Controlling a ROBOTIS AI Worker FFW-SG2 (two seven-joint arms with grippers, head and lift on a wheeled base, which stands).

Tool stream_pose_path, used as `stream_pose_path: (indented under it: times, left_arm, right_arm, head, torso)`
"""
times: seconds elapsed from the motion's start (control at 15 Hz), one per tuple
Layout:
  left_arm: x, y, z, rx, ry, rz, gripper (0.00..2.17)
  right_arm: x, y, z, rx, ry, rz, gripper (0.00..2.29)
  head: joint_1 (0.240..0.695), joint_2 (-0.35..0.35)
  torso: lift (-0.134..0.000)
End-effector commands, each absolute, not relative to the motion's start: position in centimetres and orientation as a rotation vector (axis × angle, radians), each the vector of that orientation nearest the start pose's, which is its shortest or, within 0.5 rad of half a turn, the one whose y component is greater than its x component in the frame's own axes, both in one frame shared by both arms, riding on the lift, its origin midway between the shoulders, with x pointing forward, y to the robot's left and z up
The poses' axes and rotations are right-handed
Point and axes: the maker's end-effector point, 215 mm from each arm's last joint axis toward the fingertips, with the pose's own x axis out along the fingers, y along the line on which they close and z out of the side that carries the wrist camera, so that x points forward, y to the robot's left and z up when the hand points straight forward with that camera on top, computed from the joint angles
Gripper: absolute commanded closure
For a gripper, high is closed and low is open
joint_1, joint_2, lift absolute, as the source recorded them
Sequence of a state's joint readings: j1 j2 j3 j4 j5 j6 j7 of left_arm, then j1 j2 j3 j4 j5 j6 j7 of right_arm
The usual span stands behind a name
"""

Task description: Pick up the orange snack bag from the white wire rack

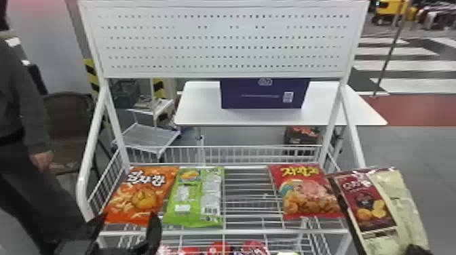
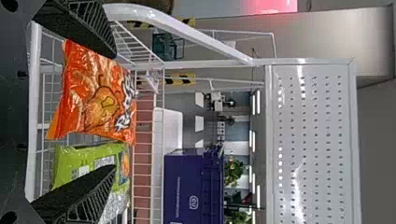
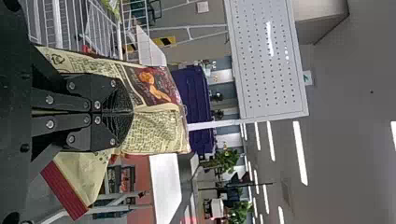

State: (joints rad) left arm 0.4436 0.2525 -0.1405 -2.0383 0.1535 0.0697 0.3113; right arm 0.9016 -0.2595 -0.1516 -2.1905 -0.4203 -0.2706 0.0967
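At the left end of the white wire rack (image 1: 217, 232), here's the orange snack bag (image 1: 140, 198), and what a bright one to look at! Vivid, glossy orange film, chunky white lettering with dark edging across the upper part, a rounded golden shape printed below it, and pale orange snack pieces pictured all around. The wrapper is plump and creased, catching the light in little shiny streaks, lying face up with its lettered end towards the rear of the rack. Over at the front left corner, the left pincer (image 1: 130, 217) has its 2 black fingers spread well apart, right by the bag's lower end; whether either finger touches it, I can't tell. Just beside the orange bag lies 1 green bag (image 1: 193, 200), then a stretch of wire, then 1 red bag (image 1: 305, 193) towards the right end. And out at the right side, the right pincer (image 1: 418, 249) is clamped on a cream and maroon bag (image 1: 397, 207), its 2 fingers pressed together over the packet's cream film in the right wrist view.
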Motion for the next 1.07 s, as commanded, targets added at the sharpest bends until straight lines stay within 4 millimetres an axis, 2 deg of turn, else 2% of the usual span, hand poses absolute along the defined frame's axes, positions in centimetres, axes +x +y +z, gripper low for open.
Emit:
stream_pose_path:
  times: [0.0,0.13,0.33,0.73,0.87,0.93,1.0]
  left_arm:
    - [50.0,23.8,-36.1,0.064,0.121,0.075,0.04]
    - [53.0,24.5,-37.8,0.096,0.175,0.083,0.04]
    - [55.4,25.9,-40.0,0.124,0.24,0.095,0.04]
    - [57.2,28.6,-42.4,0.145,0.308,0.123,0.1]
    - [57.4,28.9,-42.8,0.146,0.326,0.116,0.33]
    - [57.3,28.9,-43.2,0.144,0.338,0.102,0.62]
    - [57.3,29.0,-43.2,0.134,0.339,0.104,1.39]
  right_arm:
    - [33.5,-29.7,-31.3,0.122,-0.006,0.092,2.26]
    - [33.5,-29.6,-31.2,0.123,-0.008,0.094,2.26]
    - [33.5,-29.7,-31.2,0.121,-0.009,0.094,2.26]
    - [33.4,-29.7,-31.4,0.12,-0.003,0.093,2.26]
    - [33.4,-29.7,-31.3,0.122,-0.006,0.093,2.26]
    - [33.3,-29.6,-31.5,0.125,-0.001,0.093,2.26]
    - [33.3,-29.6,-31.4,0.125,-0.003,0.091,2.26]
  head:
    - [0.499,0.0]
    - [0.499,0.0]
    - [0.499,0.0]
    - [0.499,0.0]
    - [0.499,0.0]
    - [0.499,0.0]
    - [0.499,0.0]
  torso:
    - [0.0]
    - [0.0]
    - [0.0]
    - [0.0]
    - [0.0]
    - [0.0]
    - [0.0]
